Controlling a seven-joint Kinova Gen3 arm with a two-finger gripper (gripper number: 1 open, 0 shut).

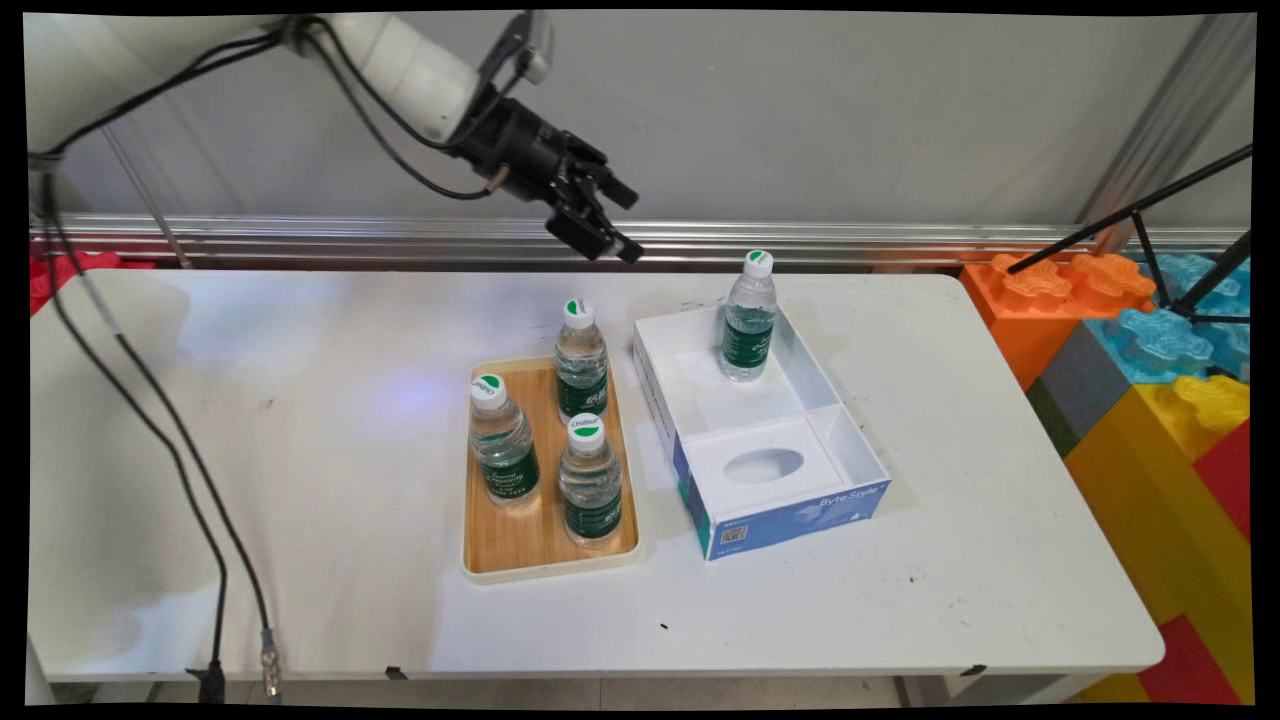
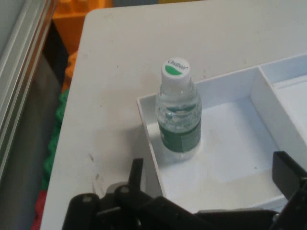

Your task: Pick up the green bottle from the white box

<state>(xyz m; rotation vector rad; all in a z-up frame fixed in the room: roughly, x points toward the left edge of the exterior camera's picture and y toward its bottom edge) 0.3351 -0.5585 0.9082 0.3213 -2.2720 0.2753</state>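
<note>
Spanning most of the main view, the white table [image 1: 300, 450] carries everything; off its right end stands a stack of big coloured toy blocks [image 1: 1130, 330]. On the table's right-of-middle sits an open white box [image 1: 790, 512] with a blue front, split into a far compartment and a near one with an oval hole in its insert; just beside it on the left lies a wooden tray [image 1: 500, 545], the two close but apart.

Three water bottles stand upright on the tray: one at the far end [image 1: 581, 365], one at the left [image 1: 503, 445], one at the near right [image 1: 590, 485]; all are capped in white and green. A fourth bottle [image 1: 750, 320] stands upright in the box's far compartment, tucked close to a corner, so two walls crowd it.

Highest is the black claw [image 1: 620, 225], raised well above the table's far edge, nearest to that boxed bottle; its fingers are spread and hold nothing. In the hand view, the bottle [image 2: 180, 120] sits ahead of the claw [image 2: 210, 163], between the lines of its fingers.
</note>
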